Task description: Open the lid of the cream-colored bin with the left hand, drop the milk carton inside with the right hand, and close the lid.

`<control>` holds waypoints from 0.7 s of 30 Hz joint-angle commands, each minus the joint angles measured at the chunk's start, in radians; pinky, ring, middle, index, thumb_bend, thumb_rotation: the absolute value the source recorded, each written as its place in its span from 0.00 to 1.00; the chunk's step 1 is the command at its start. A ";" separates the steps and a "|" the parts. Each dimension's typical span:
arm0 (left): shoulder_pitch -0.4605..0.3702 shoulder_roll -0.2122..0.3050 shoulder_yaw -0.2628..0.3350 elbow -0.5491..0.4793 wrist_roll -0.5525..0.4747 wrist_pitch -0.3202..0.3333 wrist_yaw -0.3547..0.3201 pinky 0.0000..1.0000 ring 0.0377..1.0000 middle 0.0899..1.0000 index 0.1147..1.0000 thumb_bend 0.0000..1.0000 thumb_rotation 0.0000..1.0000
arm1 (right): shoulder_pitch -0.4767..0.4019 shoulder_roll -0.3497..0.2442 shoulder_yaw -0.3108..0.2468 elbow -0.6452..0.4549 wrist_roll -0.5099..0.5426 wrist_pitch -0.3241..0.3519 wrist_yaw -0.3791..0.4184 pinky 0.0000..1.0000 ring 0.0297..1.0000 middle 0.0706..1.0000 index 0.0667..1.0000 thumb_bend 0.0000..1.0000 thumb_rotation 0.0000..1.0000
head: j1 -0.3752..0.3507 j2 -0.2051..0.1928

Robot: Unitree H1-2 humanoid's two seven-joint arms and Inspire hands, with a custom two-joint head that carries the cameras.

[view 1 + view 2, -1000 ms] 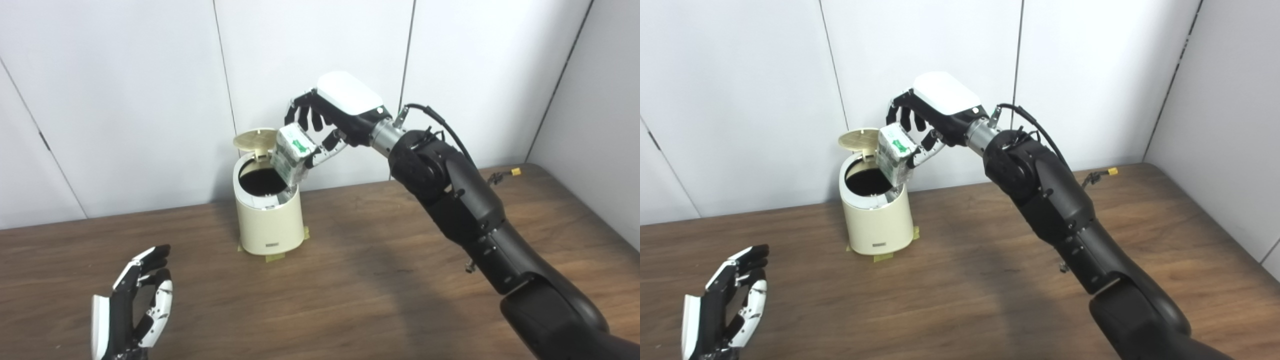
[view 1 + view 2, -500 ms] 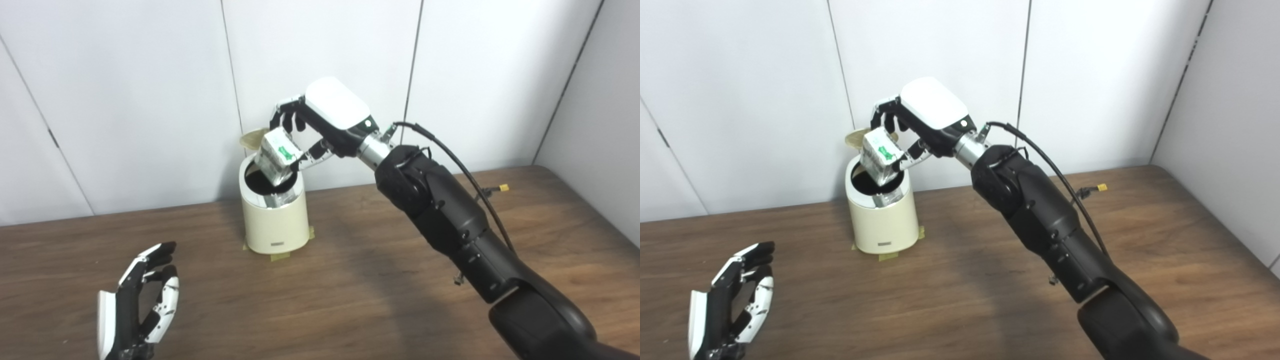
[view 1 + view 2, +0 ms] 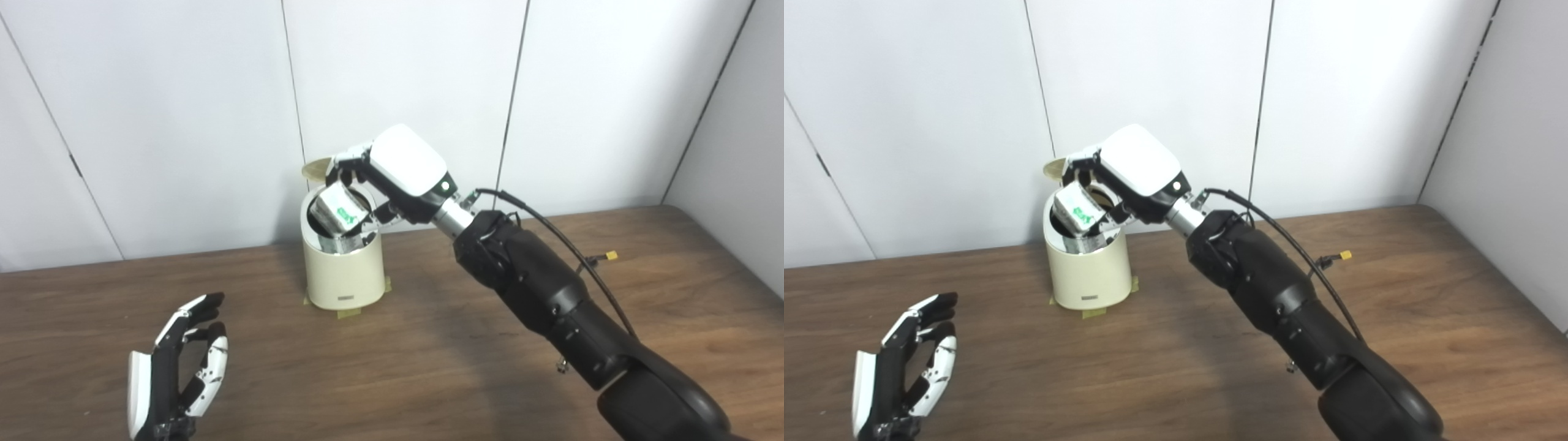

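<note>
Seen at a wooden table [image 3: 429, 367] with dark walnut grain, against flat white wall panels [image 3: 184, 92] split by thin dark seams. Near the back edge, a cream-colored bin [image 3: 343, 275]: smooth, glossy, round-bodied, slightly tapered, with a small dark label low on its front. Anchored by scraps of yellowish tape [image 3: 346, 313] peeking from under its base. Tipped up behind the opening, the round lid [image 3: 316, 166], only a sliver of its cream disc visible past the fingers. Directly over the bin's mouth, the right hand [image 3: 392, 177], black-fingered with a glossy white shell on its back, closed around a milk carton [image 3: 335, 210]. Boxy, pale, crumpled-looking, with a green mark on one face, tilted and angled down into the opening, its lower end at or just below the rim. Hard to tell whether touching the bin's inner wall. Most of the dark interior blocked by carton and fingers. Behind the hand, a silver wrist collar, then a bulky matte-black arm, trailed by a thin black cable [image 3: 551, 226] and a small yellow connector [image 3: 610, 255] on a separate short lead over the table. Cut off at the bottom right edge, the upper arm. Low at the left, well apart from the bin, the left hand [image 3: 177, 367], upright, empty, fingers spread loosely and slightly curled, white segments on black; wrist lost below the frame.
</note>
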 commanded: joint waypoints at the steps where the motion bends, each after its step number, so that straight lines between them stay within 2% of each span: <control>1: 0.033 -0.009 -0.010 0.040 0.015 -0.008 0.002 0.64 0.73 0.74 0.71 0.18 0.53 | -0.045 -0.009 0.001 -0.009 -0.019 -0.008 -0.059 0.35 0.40 0.43 0.48 0.51 0.00 | -0.001 0.001; 14: 0.035 -0.002 -0.010 0.038 0.013 -0.009 -0.005 0.64 0.73 0.74 0.72 0.18 0.54 | -0.046 -0.022 0.058 0.040 -0.080 -0.014 -0.149 0.39 0.42 0.42 0.47 0.52 0.00 | -0.004 0.000; 21: 0.036 -0.005 -0.010 0.039 0.019 -0.010 0.000 0.64 0.73 0.74 0.71 0.18 0.54 | -0.039 -0.020 0.051 0.022 -0.076 0.028 -0.115 0.37 0.41 0.41 0.48 0.52 0.00 | -0.004 0.001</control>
